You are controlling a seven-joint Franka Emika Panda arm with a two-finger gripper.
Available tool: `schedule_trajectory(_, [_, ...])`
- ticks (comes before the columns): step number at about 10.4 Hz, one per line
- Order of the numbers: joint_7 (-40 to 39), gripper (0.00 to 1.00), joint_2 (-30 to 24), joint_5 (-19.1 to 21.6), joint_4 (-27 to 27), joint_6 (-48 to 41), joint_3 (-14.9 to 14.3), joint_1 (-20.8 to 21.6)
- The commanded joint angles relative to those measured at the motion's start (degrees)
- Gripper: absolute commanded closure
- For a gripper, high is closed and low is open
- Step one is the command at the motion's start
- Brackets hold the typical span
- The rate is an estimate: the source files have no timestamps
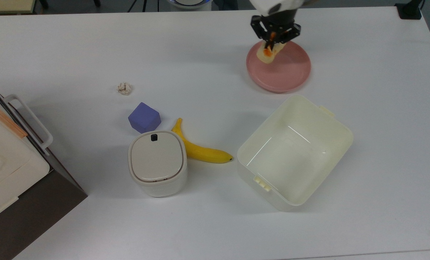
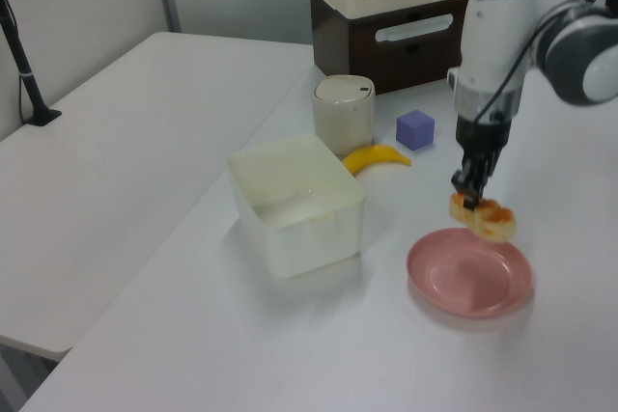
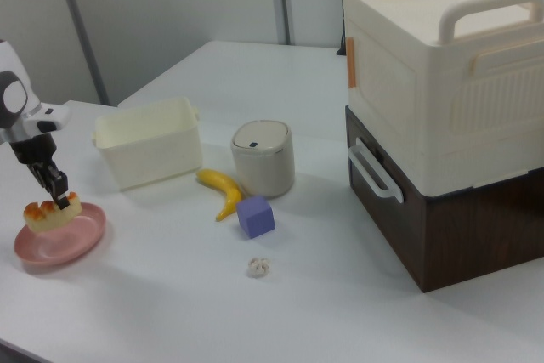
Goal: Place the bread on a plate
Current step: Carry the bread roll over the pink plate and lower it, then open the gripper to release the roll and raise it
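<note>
Clearly our gripper (image 2: 467, 202) has its jaws pinched across the bread (image 2: 483, 218) above the pink plate (image 2: 470, 284); we judge it light, soft, crushable.

arm raised, gripper (image 1: 271, 39) clamped, pointing down

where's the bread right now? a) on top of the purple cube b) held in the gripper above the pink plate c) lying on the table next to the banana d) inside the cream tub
b: the gripper is shut on the bread, which hangs just over the pink plate without resting on it; the right view shows the same, with the bread above the plate's rim.
</note>
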Motion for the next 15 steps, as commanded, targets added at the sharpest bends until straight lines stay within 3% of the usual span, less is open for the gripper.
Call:
schedule_trajectory(1, [0.9,0.72,11.8,4.9,8.4,2.8,-1.0,2.2])
schedule_trajectory(2, [1.7,0.01,14.9,5.3,10.5,2.8,-1.0,2.4])
schedule_trajectory(5, [2.5,0.0,12.3,5.3,10.5,0.1,-1.0,3.1])
schedule_trajectory(7, [-0.3,0.0,9.2,4.8,10.7,-4.9,-1.3,-1.9])
schedule_trajectory(8, [-8.1,0.0,6.5,4.5,10.7,-6.4,-0.7,-8.9])
schedule_trajectory(9, [-19.8,0.0,4.6,4.4,11.0,-7.8,1.8,-17.2])
schedule_trajectory(12, [-38.1,0.0,0.6,4.5,19.9,-24.2,12.1,-37.9])
schedule_trajectory(15, [-47.0,0.0,-1.7,5.0,24.0,-27.1,12.9,-43.7])
